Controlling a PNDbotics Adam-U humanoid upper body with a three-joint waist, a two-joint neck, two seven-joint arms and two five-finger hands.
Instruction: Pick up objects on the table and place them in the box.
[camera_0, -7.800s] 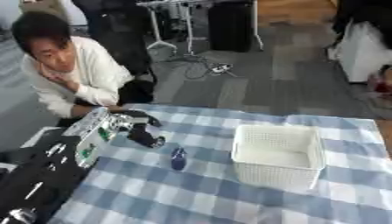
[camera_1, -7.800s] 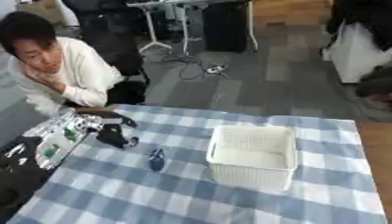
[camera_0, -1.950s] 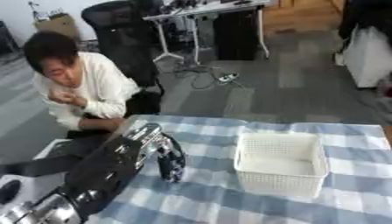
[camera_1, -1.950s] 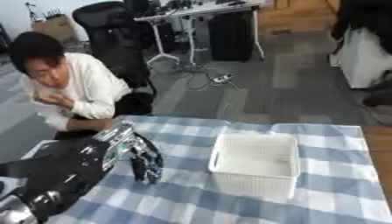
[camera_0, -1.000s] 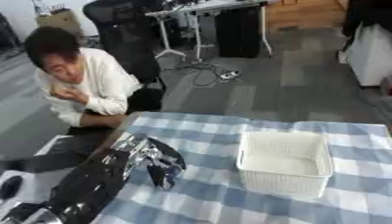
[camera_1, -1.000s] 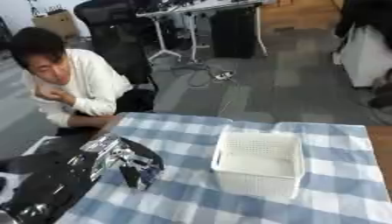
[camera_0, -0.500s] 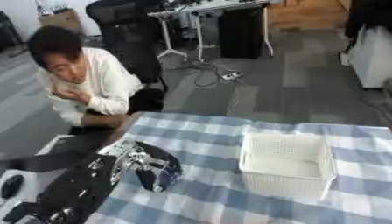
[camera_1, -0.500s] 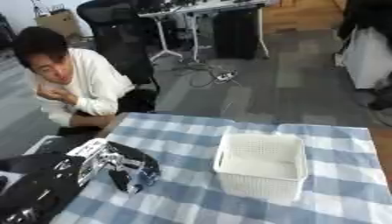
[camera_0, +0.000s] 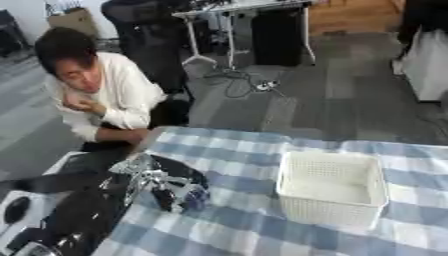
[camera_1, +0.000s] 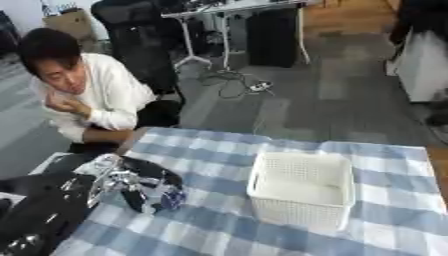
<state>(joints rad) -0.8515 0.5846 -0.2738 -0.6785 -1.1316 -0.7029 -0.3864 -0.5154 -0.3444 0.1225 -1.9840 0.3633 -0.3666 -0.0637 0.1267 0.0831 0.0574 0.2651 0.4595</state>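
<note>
One left hand (camera_0: 166, 185), one box (camera_0: 334, 186), one small dark blue object (camera_0: 194, 196). Fingers curled round the object, near the bench's (camera_0: 254, 235) left edge; open checked cloth lies between hand and box

No text or label can be read.

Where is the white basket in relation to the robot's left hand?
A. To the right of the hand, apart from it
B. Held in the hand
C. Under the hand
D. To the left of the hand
A: the white basket stands on the checked tablecloth to the right of the left hand, with bare cloth between them.
</note>
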